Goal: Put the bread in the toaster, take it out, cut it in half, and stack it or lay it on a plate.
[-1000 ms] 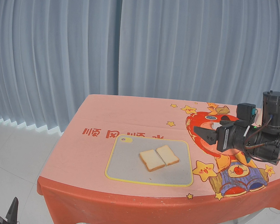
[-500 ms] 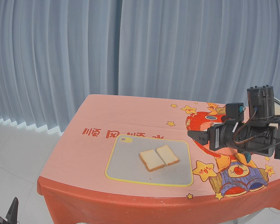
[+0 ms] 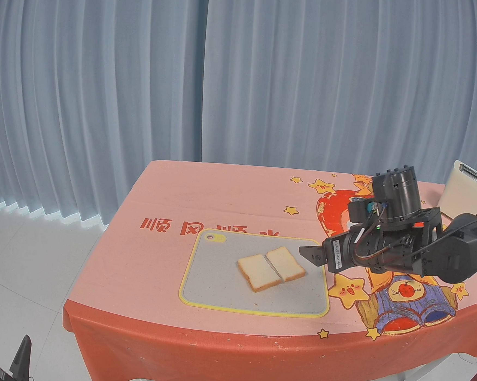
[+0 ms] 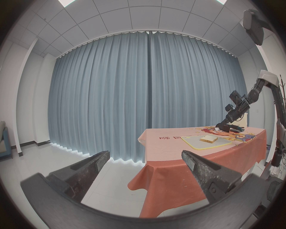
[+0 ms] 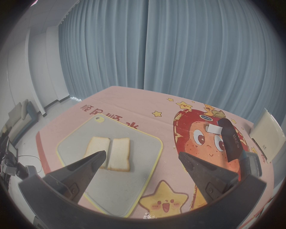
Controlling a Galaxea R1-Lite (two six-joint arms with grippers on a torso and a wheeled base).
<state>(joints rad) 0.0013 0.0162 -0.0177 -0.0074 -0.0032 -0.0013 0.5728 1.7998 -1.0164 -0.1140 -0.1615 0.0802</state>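
Two halves of a bread slice (image 3: 259, 272) (image 3: 286, 263) lie side by side on a grey cutting board with a yellow rim (image 3: 209, 284). My right gripper (image 3: 312, 254) hovers open just beyond the board's right edge, level with the halves and a little above the table. From its wrist the halves (image 5: 96, 149) (image 5: 119, 153) lie ahead on the board (image 5: 119, 185), around the left finger's tip. A cream toaster (image 3: 468, 190) stands at the table's far right. My left gripper (image 3: 0, 339) hangs open low, left of the table, far from the bread (image 4: 209, 138).
A dark-bladed knife (image 5: 231, 143) with a white tag lies on the printed orange tablecloth (image 3: 167, 193), between the board and the toaster (image 5: 266, 134). Grey curtains close off the back. The table's front edge curves just below the board.
My right arm has swung left and down, from over the cartoon print to the board's right edge. The toaster behind it has come into sight. Bread and left gripper have stayed put.
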